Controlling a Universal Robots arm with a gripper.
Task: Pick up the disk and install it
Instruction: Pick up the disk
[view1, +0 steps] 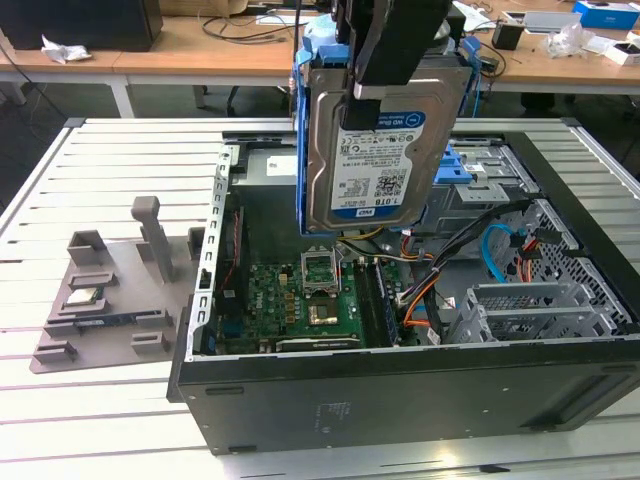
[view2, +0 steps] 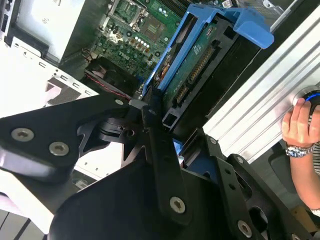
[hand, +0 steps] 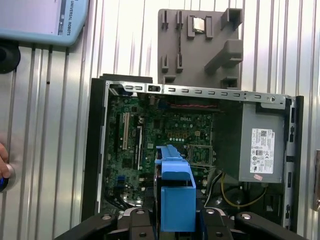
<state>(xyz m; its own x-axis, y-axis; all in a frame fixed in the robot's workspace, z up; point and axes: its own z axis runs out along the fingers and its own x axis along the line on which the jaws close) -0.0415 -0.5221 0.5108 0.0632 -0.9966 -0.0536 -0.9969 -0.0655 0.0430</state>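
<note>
My pincer (view1: 372, 92) is clamped on the disk (view1: 375, 165), held upright above the case (view1: 400, 400); in the exterior view a fixture (view1: 100, 300) lies at the case's nine o'clock.

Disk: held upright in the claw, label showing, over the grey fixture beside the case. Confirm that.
Not quite. The disk hangs over the open computer case, not the grey fixture, which sits apart at the exterior view's left. The rest stands: upright in the claw, label showing, per the exterior view.
</note>
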